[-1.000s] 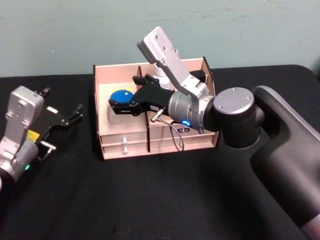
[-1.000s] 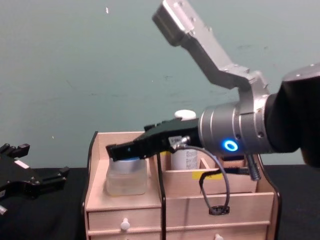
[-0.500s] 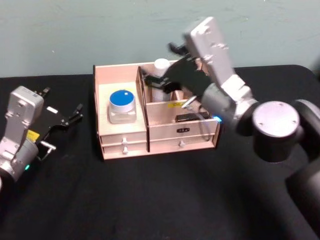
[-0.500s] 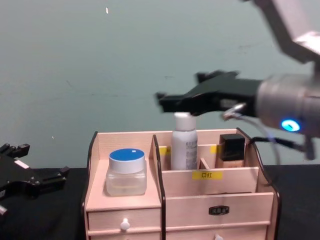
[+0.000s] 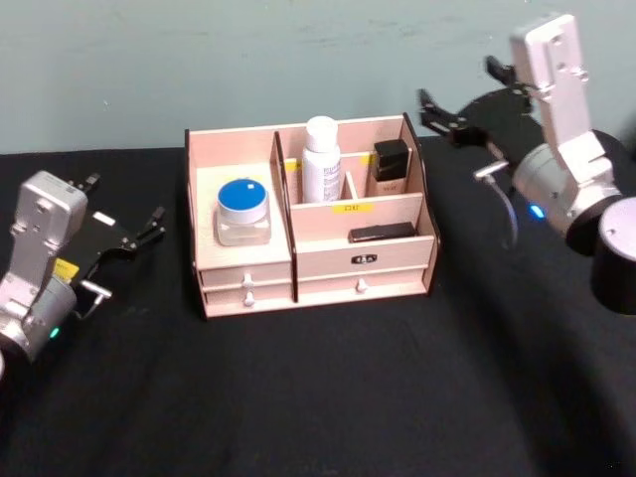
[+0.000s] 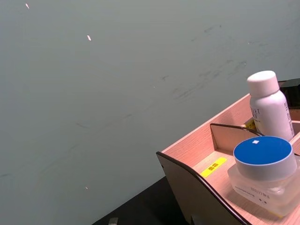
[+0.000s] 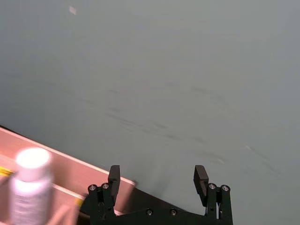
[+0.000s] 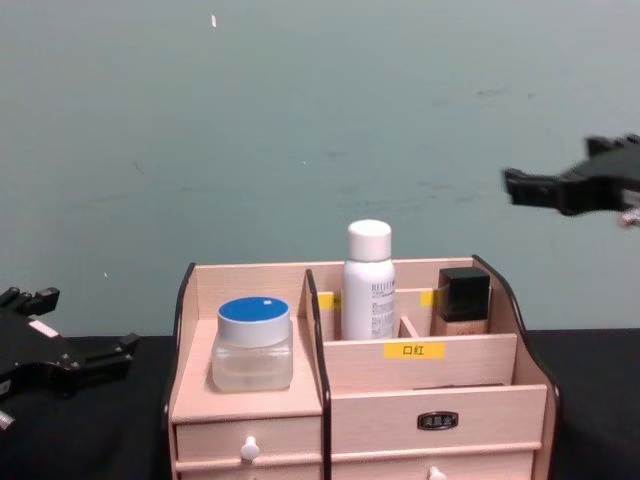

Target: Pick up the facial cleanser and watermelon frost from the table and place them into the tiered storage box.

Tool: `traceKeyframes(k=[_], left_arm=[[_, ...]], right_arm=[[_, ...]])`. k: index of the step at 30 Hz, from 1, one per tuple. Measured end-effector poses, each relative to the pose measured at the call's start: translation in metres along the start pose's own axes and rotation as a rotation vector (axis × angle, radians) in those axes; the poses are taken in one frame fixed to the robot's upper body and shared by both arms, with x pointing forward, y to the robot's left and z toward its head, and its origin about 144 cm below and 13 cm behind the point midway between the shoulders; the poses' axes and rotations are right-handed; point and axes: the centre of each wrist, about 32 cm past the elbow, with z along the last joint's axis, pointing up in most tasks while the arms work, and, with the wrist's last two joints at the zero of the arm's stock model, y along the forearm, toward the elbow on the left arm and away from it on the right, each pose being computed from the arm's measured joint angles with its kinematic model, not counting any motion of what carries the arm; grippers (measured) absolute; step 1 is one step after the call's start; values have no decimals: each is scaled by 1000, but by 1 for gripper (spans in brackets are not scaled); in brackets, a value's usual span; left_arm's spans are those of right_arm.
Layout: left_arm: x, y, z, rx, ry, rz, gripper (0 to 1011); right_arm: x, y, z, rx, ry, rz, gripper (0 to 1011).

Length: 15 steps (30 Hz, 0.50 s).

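Pale wood with dark edges: the tiered storage box [image 5: 308,248] sits mid-surface, stepped compartments, yellow labels, small drawers with white knobs. In its left compartment stands a squat clear jar with a blue lid [image 5: 243,211], upright on the tray floor. In the rear middle compartment a white bottle with a white cap [image 5: 321,159] stands upright against the divider. Which of these is the facial cleanser and which the watermelon frost, I cannot tell from the labels. A dark square-capped bottle [image 5: 390,167] stands in the rear right compartment; a flat black item [image 5: 382,233] lies on the front right tier.

Handling, by judgement: the jar looks thick-walled, rigid, smooth, likely heavy for its size and slippery; best taken across the body below the lid. The white bottle is a slim cylinder, probably light plastic, tall enough to tip if nudged; grip mid-body. The box is thin ply, stiff, with dividers that leave little room for claw fingers.

Right claw [image 5: 467,114] is raised clear to the right of the box, jaws apart, holding nothing; the right wrist view shows both fingers spread. Left claw [image 5: 124,234] rests low at the left of the box, well apart, apparently empty and parted.

Black cloth surface [image 5: 318,397], matte. Both items appear placed.
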Motion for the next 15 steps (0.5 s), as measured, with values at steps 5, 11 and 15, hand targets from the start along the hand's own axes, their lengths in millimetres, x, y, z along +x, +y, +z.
traceKeyframes(k=[5, 11, 15], left_arm=[[0, 0, 0, 0, 0, 0, 1010], [0, 0, 0, 0, 0, 0, 1010], [0, 0, 0, 0, 0, 0, 1010]], right_arm=[[13, 1, -13, -25, -6, -50, 1003], [21, 5, -27, -50, -12, -85, 1003], [23, 7, -35, -66, -13, -93, 1003]])
